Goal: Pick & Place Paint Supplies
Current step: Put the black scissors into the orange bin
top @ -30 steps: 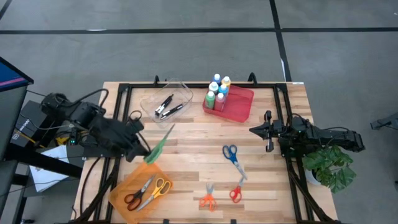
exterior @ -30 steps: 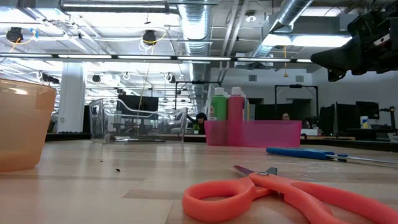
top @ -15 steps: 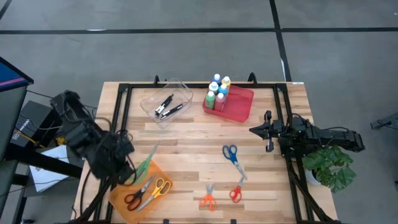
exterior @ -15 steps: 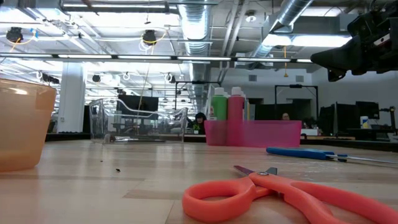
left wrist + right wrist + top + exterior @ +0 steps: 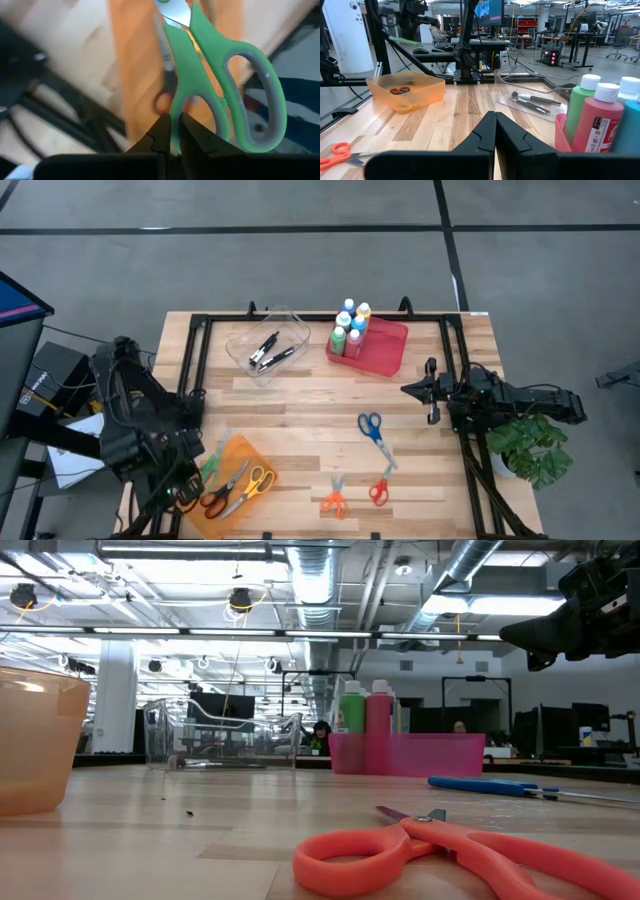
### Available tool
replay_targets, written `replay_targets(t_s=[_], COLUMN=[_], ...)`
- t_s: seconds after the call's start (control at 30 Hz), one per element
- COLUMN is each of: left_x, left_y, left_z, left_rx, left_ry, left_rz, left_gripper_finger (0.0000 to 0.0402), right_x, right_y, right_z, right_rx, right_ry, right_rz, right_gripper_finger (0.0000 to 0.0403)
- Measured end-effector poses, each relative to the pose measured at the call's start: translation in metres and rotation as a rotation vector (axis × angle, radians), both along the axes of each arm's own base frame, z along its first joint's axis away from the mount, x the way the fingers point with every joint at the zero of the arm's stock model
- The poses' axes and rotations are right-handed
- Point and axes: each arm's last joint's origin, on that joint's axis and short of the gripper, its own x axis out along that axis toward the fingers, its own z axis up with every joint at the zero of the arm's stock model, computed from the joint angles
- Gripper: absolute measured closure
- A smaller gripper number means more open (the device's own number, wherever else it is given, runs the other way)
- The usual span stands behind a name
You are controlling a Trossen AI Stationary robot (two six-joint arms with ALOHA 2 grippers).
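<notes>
Several paint bottles [image 5: 350, 323] with white caps stand upright in a red tray [image 5: 385, 350] at the table's far middle; no gripper is near them. They also show in the right wrist view as paint bottles [image 5: 600, 120]. My left gripper [image 5: 200, 475] is over the left corner of the orange bin [image 5: 240, 460], shut on green scissors [image 5: 210, 75]. At the table's right edge my right gripper [image 5: 431, 392] waits, shut and holding nothing. My left gripper pinches the green scissors between its two fingers at the handle end [image 5: 176, 122], where the finger loops meet the shank. The fingers come from above, pointing steeply down, across the scissors. The scissors are held roughly level, blades [image 5: 175, 12] toward the table's far side, over the orange bin.
The orange bin holds red and yellow scissors [image 5: 235, 490]. A clear container [image 5: 268, 345] with brushes stands at the far left. Blue scissors [image 5: 372, 427], orange scissors [image 5: 334, 500] and red scissors [image 5: 380, 488] lie on the table's near right. A plant [image 5: 530, 450] stands beyond the right edge.
My left gripper has carried the green scissors from the table's left middle toward the near left corner and down, ending over the orange bin. It has tipped from slanting to pointing steeply down and has stayed shut on the scissors.
</notes>
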Motion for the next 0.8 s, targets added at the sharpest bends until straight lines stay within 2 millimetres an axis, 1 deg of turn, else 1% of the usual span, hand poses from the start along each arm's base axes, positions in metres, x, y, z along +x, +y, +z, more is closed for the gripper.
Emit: replay_targets(t_s=[0.13, 0.23, 0.33, 0.47, 0.57, 0.67, 0.8], left_x=[-0.006, -0.006, -0.005, -0.001, -0.001, 0.000, -0.001], left_y=[-0.007, -0.010, -0.012, -0.021, -0.024, -0.026, -0.025], left_z=[-0.009, -0.017, -0.035, -0.064, -0.084, -0.100, -0.114], left_rx=[0.080, 0.096, 0.070, -0.013, -0.059, -0.099, -0.106], left_ry=[0.047, 0.055, 0.047, 0.014, 0.021, 0.010, 0.023], left_rz=[0.016, 0.023, 0.056, 0.056, 0.047, 0.013, -0.027], left_gripper_finger=[0.0385, 0.0385, 0.0385, 0.0385, 0.0385, 0.0385, 0.0385], right_x=[0.000, 0.000, 0.000, 0.000, 0.000, 0.000, 0.000], right_y=[0.000, 0.000, 0.000, 0.000, 0.000, 0.000, 0.000], right_z=[0.000, 0.000, 0.000, 0.000, 0.000, 0.000, 0.000], right_rx=[0.000, 0.000, 0.000, 0.000, 0.000, 0.000, 0.000], right_ry=[0.000, 0.000, 0.000, 0.001, 0.000, 0.000, 0.000], right_rz=[0.001, 0.000, 0.000, 0.000, 0.000, 0.000, 0.000], right_gripper_finger=[0.0403, 0.0403, 0.0403, 0.0403, 0.0403, 0.0403, 0.0403])
